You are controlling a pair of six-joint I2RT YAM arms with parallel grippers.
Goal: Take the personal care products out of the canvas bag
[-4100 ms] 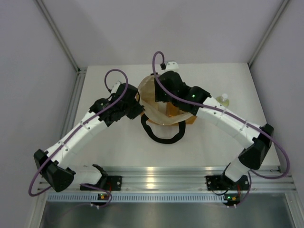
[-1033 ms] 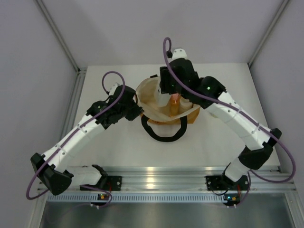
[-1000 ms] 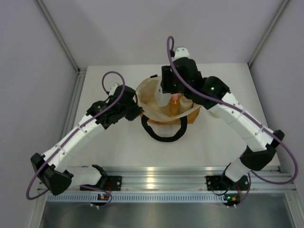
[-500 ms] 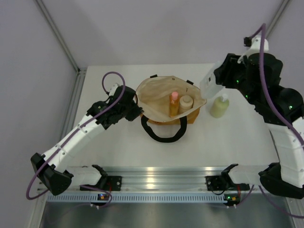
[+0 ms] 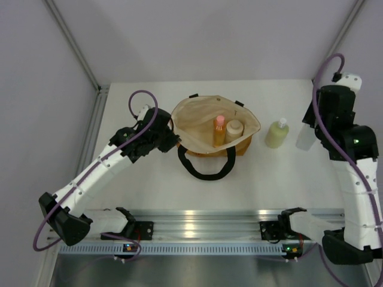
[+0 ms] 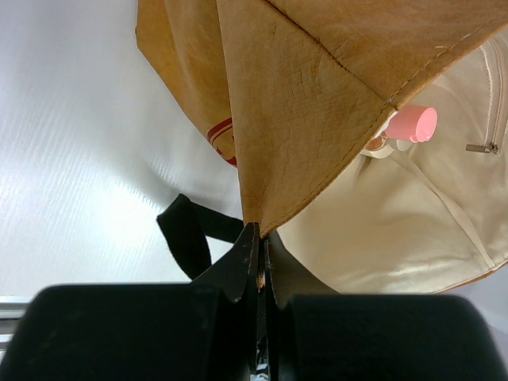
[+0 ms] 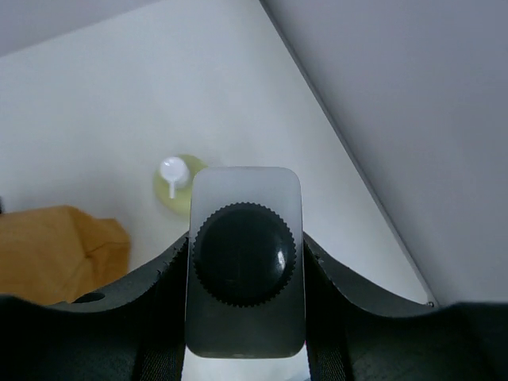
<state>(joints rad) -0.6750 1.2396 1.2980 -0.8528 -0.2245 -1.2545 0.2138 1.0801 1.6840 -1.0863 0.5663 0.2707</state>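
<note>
Left jaws, on the end of the left arm (image 5: 114,156), are pinched flat on the rim of the canvas bag (image 5: 191,113) at its left corner, holding the mouth open; right jaws are clamped on the sides of the white bottle (image 7: 244,258), its dark cap facing the wrist camera. Closest to me lies the black loop handle (image 5: 206,173), flat on the worktop (image 5: 149,185) in front of the bag. Inside the bag the slim orange bottle (image 5: 219,133) with its pink cap stands upright, with the squat cream jar (image 5: 234,130) just beside it on the right. Out to the right, the yellow-green bottle (image 5: 276,134) stands clear of the bag on the worktop. Beyond it the right arm (image 5: 350,149) holds the white bottle close to the side wall (image 5: 353,66); I cannot tell whether its base touches down yet. My worry is the release: let go from any height or on a tilt and it could topple, roll to the edge or knock its green neighbour over. If the left pinch slips off that thin rim, the mouth may sag over the two items inside.
</note>
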